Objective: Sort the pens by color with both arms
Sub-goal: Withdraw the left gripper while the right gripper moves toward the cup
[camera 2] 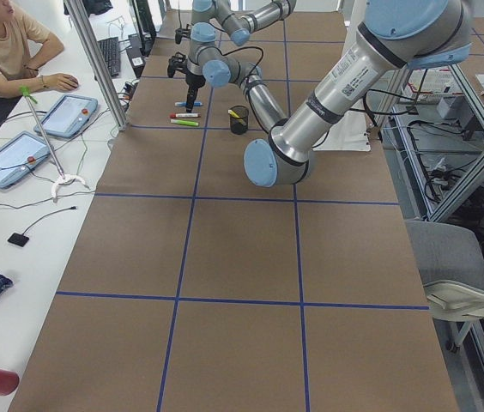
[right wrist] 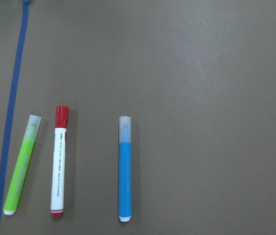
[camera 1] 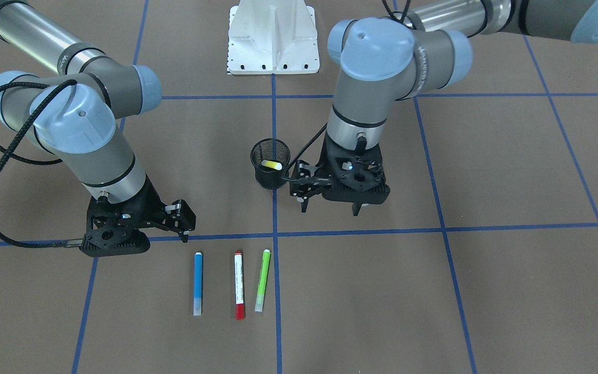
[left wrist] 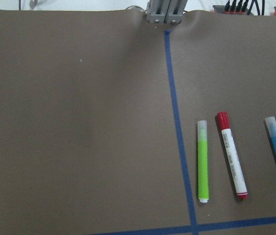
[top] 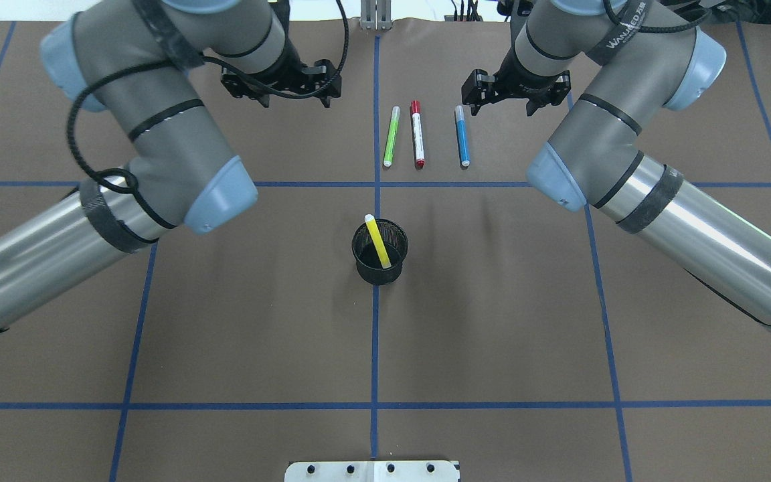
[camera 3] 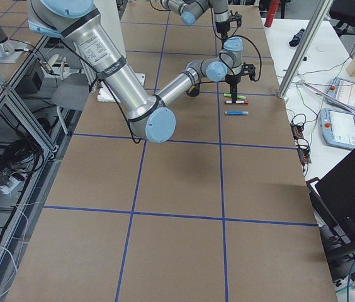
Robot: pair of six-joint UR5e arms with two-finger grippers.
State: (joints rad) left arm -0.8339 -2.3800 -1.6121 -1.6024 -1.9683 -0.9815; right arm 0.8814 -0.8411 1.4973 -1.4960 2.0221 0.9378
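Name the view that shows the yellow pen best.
Overhead exterior: the yellow pen shows nearly full length, leaning in the mesh cup. The front-facing view shows only its top end; the side views show it tiny; neither wrist view shows it.

Overhead and front views opposed; wrist cameras high above table, green pen (left wrist: 203, 169) off to one side
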